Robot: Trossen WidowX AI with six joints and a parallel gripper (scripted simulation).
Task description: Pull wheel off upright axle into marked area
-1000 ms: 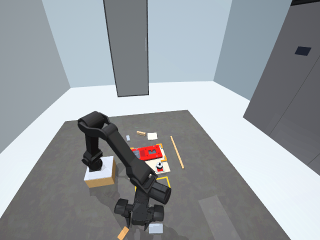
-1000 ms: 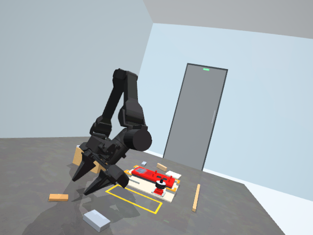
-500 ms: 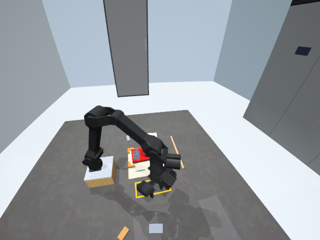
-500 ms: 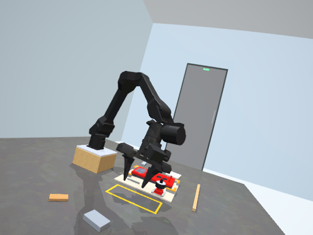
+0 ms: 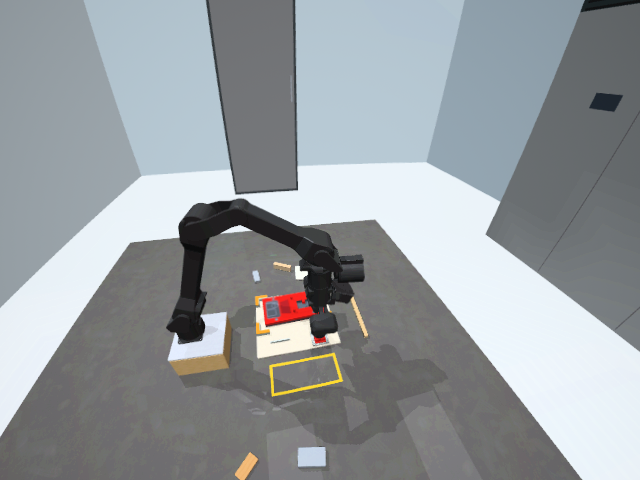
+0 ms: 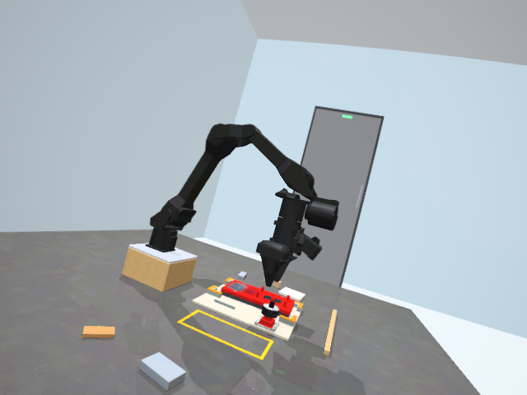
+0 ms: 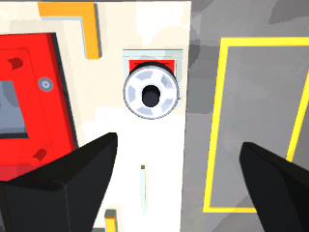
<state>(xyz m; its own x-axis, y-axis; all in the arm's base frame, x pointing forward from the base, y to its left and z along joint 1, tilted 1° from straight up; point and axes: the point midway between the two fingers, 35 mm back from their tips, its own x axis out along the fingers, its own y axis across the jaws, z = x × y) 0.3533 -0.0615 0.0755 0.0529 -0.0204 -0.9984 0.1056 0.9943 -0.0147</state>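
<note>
The wheel (image 7: pixel 151 93) (image 6: pixel 268 309) is a pale disc with a dark hub. It sits on the upright axle over a small red base (image 5: pixel 320 339), at the corner of the cream board (image 5: pixel 281 351) (image 6: pixel 204 300) (image 7: pixel 159 150). My gripper (image 5: pixel 323 325) (image 6: pixel 269 284) (image 7: pixel 179 145) hangs point-down just above the wheel, open and empty, with both fingers clear of it. The yellow marked rectangle (image 5: pixel 307 389) (image 6: pixel 219 340) (image 7: pixel 216 121) lies on the table right beside the board. In the top view the gripper hides the wheel.
A red plate (image 5: pixel 289 304) (image 6: pixel 251 293) (image 7: pixel 29 63) with orange corner brackets lies on the board beside the wheel. A wooden stick (image 5: pixel 359 317) (image 6: pixel 329 332), a grey block (image 5: pixel 311 457) (image 6: pixel 162 371) and an orange block (image 5: pixel 246 466) (image 6: pixel 98 332) lie around. The arm stands on a box (image 5: pixel 201 356) (image 6: pixel 155 270).
</note>
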